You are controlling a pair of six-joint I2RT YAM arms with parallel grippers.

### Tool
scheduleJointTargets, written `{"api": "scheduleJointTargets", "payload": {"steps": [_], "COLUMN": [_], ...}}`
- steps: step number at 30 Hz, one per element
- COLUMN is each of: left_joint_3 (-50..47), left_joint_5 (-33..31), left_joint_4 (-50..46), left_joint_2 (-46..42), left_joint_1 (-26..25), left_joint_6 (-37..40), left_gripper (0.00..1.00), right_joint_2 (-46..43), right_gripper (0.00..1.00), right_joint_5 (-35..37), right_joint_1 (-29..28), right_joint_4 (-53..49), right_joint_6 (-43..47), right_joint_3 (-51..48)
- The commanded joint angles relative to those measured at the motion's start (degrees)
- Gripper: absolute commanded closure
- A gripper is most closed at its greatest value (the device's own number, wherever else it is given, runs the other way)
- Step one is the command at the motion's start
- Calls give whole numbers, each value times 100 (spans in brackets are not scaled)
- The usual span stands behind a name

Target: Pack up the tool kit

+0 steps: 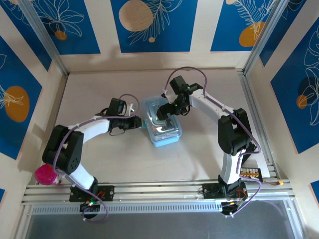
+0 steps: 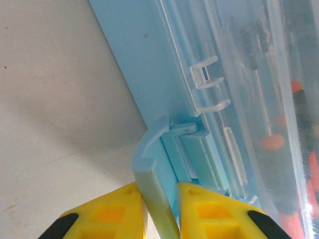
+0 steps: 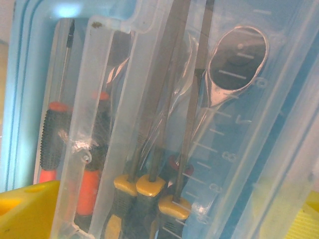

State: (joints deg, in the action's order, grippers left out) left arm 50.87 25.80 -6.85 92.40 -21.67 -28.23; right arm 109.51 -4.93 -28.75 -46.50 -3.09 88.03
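A: While left gripper (image 1: 138, 121) pinches the latch (image 2: 152, 189) on the left side of the case (image 1: 164, 130), what's the step?

B: Looks like closing up. Case sits mid-table (image 1: 209, 154), well apart from every edge. Lid (image 3: 107, 99) lies down over the tools. Screwdrivers (image 3: 149, 186) and wrench (image 3: 234, 55) show through it, all inside.

A: Left grip state?

B: Clenched on the latch. Yellow pads (image 2: 204, 211) sit tight on both sides of that blue strip in the left wrist view.

A: And right gripper (image 1: 168, 110)?

B: Spread wide, grasping nothing. It hangs over the far end of the lid, pads at the two bottom corners of its wrist view. Touching the lid or just above, can't tell.

A: So how to do it well?

B: My guess: left acts as the anchor and doesn't pull, or the case slides on the table. Right presses straight down on the lid near the side with the clear clips (image 2: 207, 82), not at the middle where thin plastic flexes.

A: Clips snapped?

B: Can't tell. They stand against the blue wall and the seam looks narrow.

A: Risks?

B: An off-centre push tips the case toward left gripper. A tool riding high under the lid blocks the close. Nothing looks proud, but glare hides some. Push slowly and release left last.
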Motion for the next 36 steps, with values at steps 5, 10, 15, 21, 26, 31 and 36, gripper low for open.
{"api": "scheduleJointTargets", "payload": {"steps": [5, 10, 15, 21, 26, 31, 36], "left_joint_3": [201, 162, 107, 83, 19, -59, -146], "left_joint_5": [92, 159, 240, 345, 466, 516, 528], "left_joint_4": [-89, 75, 300, 545, 867, 1077, 1258], "left_joint_2": [-196, -218, -282, -303, -206, -153, -121], "left_joint_1": [-41, -44, -48, -52, -48, -66, -91], "left_joint_6": [195, 152, 64, -54, -223, -336, -432], "left_gripper": [66, 62, 62, 61, 62, 62, 62], "right_joint_2": [1129, 1142, 1164, 1186, 1186, 1186, 1186], "right_gripper": [7, 7, 7, 7, 7, 7, 7], "right_joint_5": [1, -23, -47, -65, -71, -82, -95], "right_joint_1": [-360, -359, -360, -367, -363, -372, -368], "right_joint_4": [-612, -617, -632, -650, -653, -648, -656], "right_joint_6": [-29, -16, -7, 15, 15, 22, 20], "right_joint_3": [-605, -594, -586, -572, -583, -611, -611]}}
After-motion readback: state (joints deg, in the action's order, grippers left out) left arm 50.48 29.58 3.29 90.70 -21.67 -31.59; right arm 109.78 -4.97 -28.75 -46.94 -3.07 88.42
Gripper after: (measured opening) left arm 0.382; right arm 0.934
